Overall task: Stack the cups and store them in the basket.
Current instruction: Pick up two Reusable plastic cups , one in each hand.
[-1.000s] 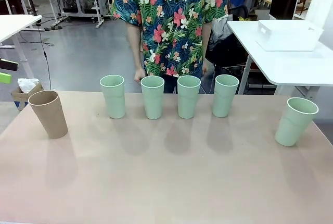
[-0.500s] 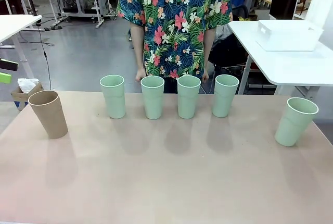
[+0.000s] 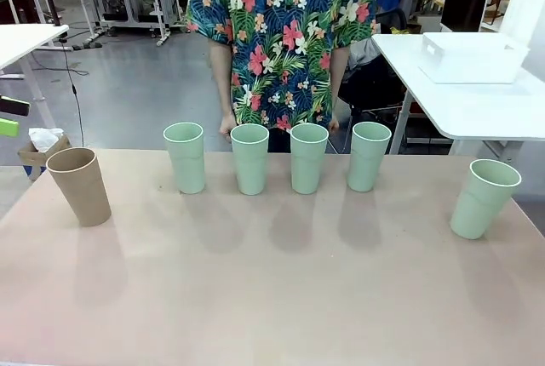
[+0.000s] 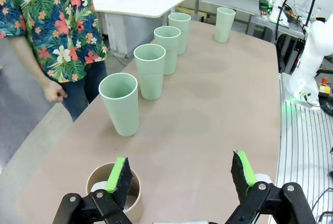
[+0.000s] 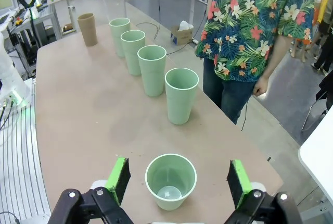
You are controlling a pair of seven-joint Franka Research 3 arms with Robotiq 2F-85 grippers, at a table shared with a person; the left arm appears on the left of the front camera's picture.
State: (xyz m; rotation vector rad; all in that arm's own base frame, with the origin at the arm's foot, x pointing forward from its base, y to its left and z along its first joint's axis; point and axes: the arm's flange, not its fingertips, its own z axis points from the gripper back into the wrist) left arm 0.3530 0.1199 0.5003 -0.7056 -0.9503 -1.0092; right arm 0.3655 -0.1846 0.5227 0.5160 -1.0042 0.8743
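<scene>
1. The left claw (image 4: pixel 179 161) hangs wide open above the table (image 4: pixel 223 104) with nothing between its green pads. The right claw (image 5: pixel 178 166) is spread just as wide and is empty too.
2. The tan cup (image 4: pixel 101 176) stands upright right beneath the left claw, but off-centre: its mouth sits under one finger rather than in the gap.
3. A lone green cup (image 5: pixel 170 181) stands upright directly below the right claw, nicely centred between its fingers.
4. The other four green cups (image 3: pixel 249 159) stand in a row ahead of both claws, near the far edge where the person (image 3: pixel 285 34) stands. None touches its neighbour.
5. The basket (image 3: pixel 473 58) sits on a white side table (image 3: pixel 477 111), well apart from both claws and out beyond the right one. No cup is stacked or stored yet.
6. These cups look light, stiff and hollow, I'd say, so a sideways nudge would likely tip one. The matte wall should give the pads fair grip.
7. The best hold, to my eye, is across the upper body just under the rim, or a pinch on the rim wall itself. Either leaves the narrow base free to drop into the next cup.
</scene>
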